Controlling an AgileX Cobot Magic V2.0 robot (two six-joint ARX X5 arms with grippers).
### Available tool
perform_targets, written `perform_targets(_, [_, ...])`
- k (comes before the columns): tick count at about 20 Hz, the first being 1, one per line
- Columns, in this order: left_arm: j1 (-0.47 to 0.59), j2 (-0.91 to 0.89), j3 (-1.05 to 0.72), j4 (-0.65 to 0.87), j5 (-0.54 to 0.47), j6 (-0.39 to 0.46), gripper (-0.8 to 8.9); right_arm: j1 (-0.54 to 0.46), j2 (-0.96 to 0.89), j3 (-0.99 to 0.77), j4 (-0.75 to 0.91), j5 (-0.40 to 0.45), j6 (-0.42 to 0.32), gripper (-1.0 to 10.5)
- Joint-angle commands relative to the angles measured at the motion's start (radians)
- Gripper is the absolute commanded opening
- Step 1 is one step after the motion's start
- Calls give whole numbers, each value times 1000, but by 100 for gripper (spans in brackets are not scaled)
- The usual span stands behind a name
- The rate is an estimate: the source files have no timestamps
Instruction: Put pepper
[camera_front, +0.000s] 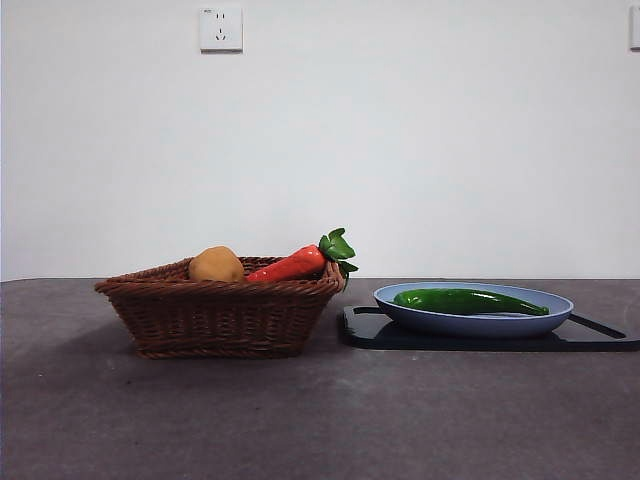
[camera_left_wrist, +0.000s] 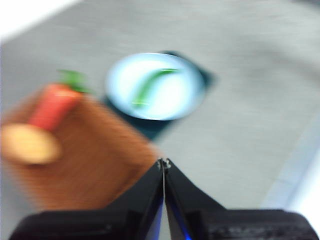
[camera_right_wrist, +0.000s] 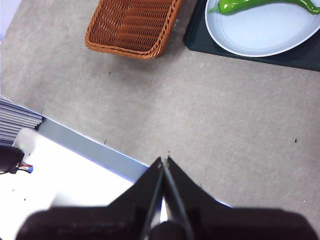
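Pepper (camera_front: 468, 300) lies across the blue plate (camera_front: 470, 322), which sits on a dark board (camera_front: 400, 338) at the right of the worktop (camera_front: 300, 420). Left of it stands the wicker basket (camera_front: 215, 315), holding a potato (camera_front: 216, 265) and a carrot (camera_front: 290, 266). I read the left gripper (camera_left_wrist: 164, 163) and right gripper (camera_right_wrist: 164, 161) as closed and empty, both well clear of the plate. I judge no grasp begun; next, one gripper must open and descend over the pepper's middle.
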Motion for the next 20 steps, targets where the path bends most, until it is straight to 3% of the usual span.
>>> perform_targets(1, [54, -16, 14, 74, -53, 153, 8, 1, 8, 18, 16, 0, 6, 11])
perform_targets(3, [129, -52, 13, 179, -51, 198, 8, 1, 8, 18, 16, 0, 6, 11])
perform_targets(7, [366, -192, -72, 459, -51, 199, 8, 1, 8, 18, 17, 0, 6, 11])
perform_targets(13, [651, -515, -510, 783, -53, 198, 8, 1, 8, 18, 18, 0, 6, 11])
perform_targets(20, [734, -835, -977, 885, -53, 117, 8, 1, 8, 18, 19, 0, 6, 11])
